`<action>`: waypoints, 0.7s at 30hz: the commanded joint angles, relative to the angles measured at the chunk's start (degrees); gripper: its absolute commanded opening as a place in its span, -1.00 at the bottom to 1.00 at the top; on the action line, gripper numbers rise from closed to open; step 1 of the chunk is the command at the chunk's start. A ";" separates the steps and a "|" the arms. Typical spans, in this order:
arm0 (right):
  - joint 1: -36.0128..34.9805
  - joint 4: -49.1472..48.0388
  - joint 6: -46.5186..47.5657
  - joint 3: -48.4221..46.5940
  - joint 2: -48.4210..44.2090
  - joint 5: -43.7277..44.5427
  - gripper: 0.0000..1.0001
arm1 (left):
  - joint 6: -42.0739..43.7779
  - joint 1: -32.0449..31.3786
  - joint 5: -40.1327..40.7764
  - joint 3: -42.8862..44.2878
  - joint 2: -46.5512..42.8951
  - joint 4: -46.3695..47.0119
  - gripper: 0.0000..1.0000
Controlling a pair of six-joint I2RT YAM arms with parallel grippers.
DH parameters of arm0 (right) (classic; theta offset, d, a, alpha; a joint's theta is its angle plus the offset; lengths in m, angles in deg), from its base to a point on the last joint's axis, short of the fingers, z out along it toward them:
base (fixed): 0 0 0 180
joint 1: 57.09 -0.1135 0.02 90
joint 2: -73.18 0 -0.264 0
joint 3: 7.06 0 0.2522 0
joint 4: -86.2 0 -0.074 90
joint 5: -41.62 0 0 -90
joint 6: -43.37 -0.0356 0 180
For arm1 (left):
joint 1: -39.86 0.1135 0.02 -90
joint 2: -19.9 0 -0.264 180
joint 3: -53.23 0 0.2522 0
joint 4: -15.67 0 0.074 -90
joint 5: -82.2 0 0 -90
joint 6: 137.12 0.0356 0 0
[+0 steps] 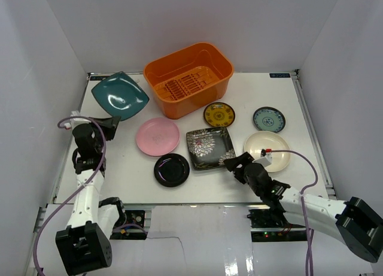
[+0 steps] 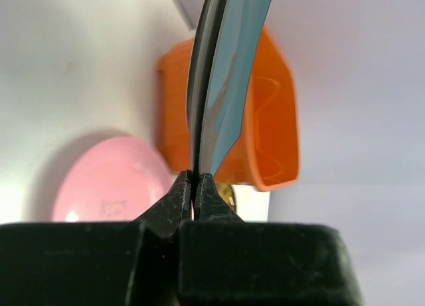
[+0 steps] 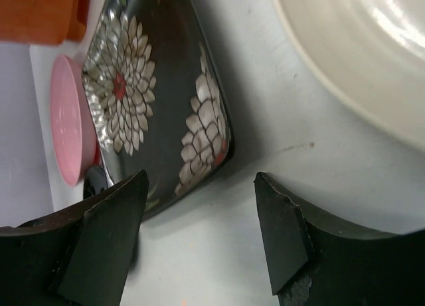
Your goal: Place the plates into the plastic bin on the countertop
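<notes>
My left gripper (image 1: pixel 114 121) is shut on the rim of the squarish teal plate (image 1: pixel 119 95), held at the far left beside the orange bin (image 1: pixel 188 78); in the left wrist view the plate (image 2: pixel 226 67) stands edge-on between my shut fingers (image 2: pixel 180 198). My right gripper (image 1: pixel 234 163) is open just off the near right corner of the square black flowered plate (image 1: pixel 209 147), which shows in the right wrist view (image 3: pixel 153 87). The pink (image 1: pixel 157 136), glossy black (image 1: pixel 172 169), yellow-patterned (image 1: pixel 219 114), teal-and-white (image 1: pixel 268 118) and cream (image 1: pixel 267 150) plates lie on the white countertop (image 1: pixel 281 93).
White walls close the left, back and right sides. The bin (image 2: pixel 272 133) stands at the back centre with a slotted bottom and nothing in it.
</notes>
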 commanded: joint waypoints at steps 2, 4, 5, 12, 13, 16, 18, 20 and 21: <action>6.38 -7.18 -0.48 0.35 8.58 -2.71 0.42 | 3.70 -1.13 -1.44 9.84 -0.28 4.45 -1.00; 7.63 -9.64 0.13 -0.35 12.96 -4.47 0.36 | 3.27 -2.35 -3.89 11.95 1.21 7.33 -1.00; 8.41 -10.44 0.31 -1.05 14.03 -4.91 0.26 | 3.09 -4.10 -4.51 12.83 2.00 8.74 -1.00; 9.83 -16.94 0.31 -1.76 21.15 -8.16 -0.19 | 4.85 -14.46 -11.63 34.61 20.43 9.20 -1.00; 9.83 -17.12 0.31 -1.68 21.94 -8.78 -0.27 | 4.93 -15.18 -12.68 37.42 26.73 8.50 -1.00; 10.18 -17.48 1.09 -1.06 20.90 -9.22 -0.84 | 5.46 -18.69 -14.27 48.15 38.33 6.05 -1.00; 10.27 -17.04 1.97 -0.27 16.78 -8.87 -0.85 | 5.12 -19.41 -16.38 56.32 44.25 3.85 -1.00; 10.09 -15.03 3.38 0.43 11.61 -7.20 -0.85 | 4.06 -20.11 -17.34 60.37 51.88 3.31 -1.00; 10.01 -11.54 5.82 0.26 5.40 -6.07 -0.84 | 4.06 -20.37 -17.61 64.74 54.28 2.61 -1.00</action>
